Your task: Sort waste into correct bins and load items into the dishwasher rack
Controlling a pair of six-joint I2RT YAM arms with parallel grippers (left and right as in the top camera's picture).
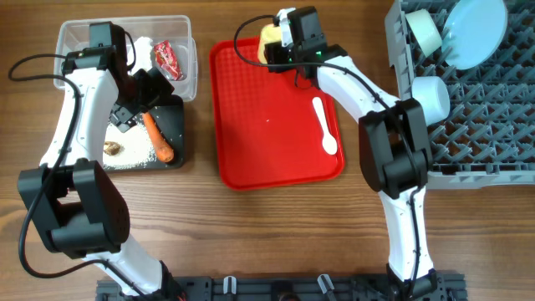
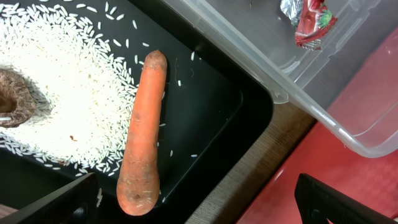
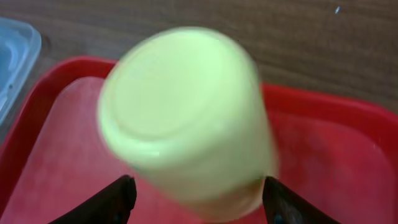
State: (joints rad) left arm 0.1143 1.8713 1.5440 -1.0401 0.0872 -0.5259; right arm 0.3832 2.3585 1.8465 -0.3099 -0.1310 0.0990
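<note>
Waste side looks done. The black tray (image 1: 174,134) nearest the base holds the carrot piece (image 2: 143,130), rice grains (image 2: 68,81) and brown lump (image 2: 15,99), so food scraps are grouped in one bin. The left gripper (image 2: 199,208) hangs over the carrot with its fingers spread fully apart and holding nothing.

The red tray (image 1: 276,125) sits next to it. The white spoon (image 1: 324,125) lies loose near its right edge and is not yet racked.

At the far rim of the red tray, the right gripper (image 3: 199,199) straddles the yellow cup (image 3: 186,118), one finger each side of the whole body. The cup's closed base faces the wrist camera. The cup is blurred there, so I cannot tell if the pads are bearing on it or just flanking. Straddling the whole body makes sense for a round cup, as a side pinch allows a clean lift.

The clear tub (image 1: 188,50), behind the black tray, holds the red wrapper (image 2: 311,22) and white tissue (image 1: 142,46), so dry rubbish is kept apart from food.

On the far right, the dishwasher rack (image 1: 485,109) already holds the green bowl (image 1: 422,29), blue plate (image 1: 475,32) and light blue bowl (image 1: 430,94) among the pegs.

My read is that cup and spoon are all that remain.
</note>
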